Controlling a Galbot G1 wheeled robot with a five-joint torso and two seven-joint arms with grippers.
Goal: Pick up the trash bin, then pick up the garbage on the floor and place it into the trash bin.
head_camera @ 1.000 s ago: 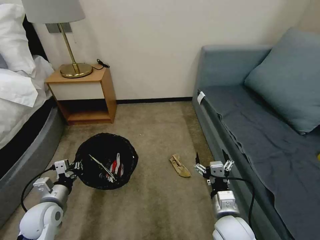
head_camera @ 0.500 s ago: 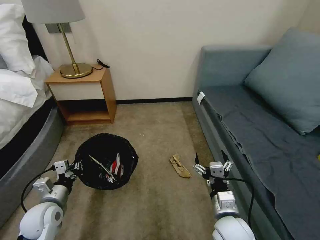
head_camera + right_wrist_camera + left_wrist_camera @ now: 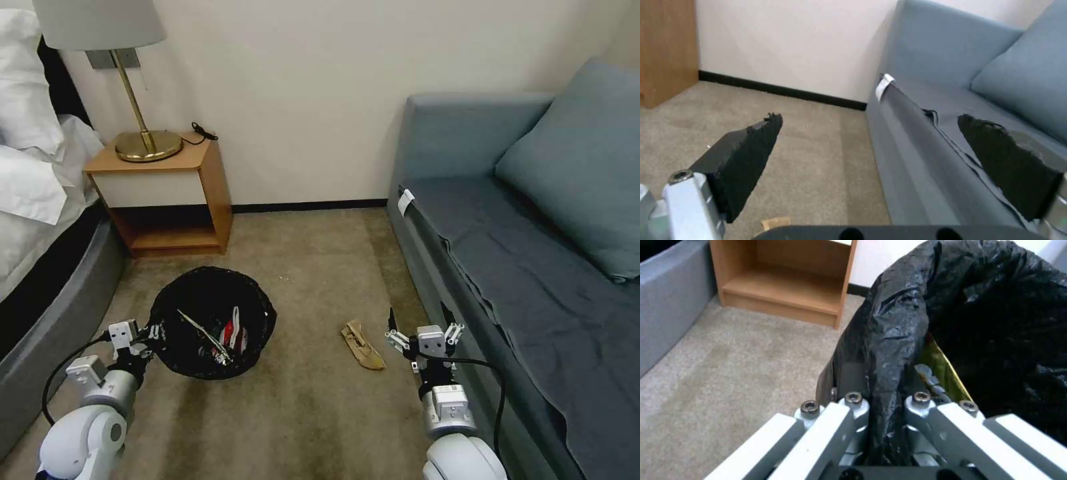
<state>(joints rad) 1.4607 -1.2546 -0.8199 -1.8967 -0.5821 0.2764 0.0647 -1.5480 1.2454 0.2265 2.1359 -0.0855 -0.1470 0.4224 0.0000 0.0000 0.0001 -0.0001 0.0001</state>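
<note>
With my view shifted slightly over the past second, my left gripper (image 3: 155,331) stays clamped on the trash bin (image 3: 212,323) rim, while my right gripper (image 3: 420,325), jaws wide, hovers just right of the tan scrap (image 3: 362,344), apparently the last piece.

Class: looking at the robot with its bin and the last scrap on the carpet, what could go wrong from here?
1. The left claw pinches the trash bin by its bagged rim alone; the thin bag could slip or tear.
2. The open right claw sits close beside the sofa, so reaching for the flat tan scrap could bump it.
</note>
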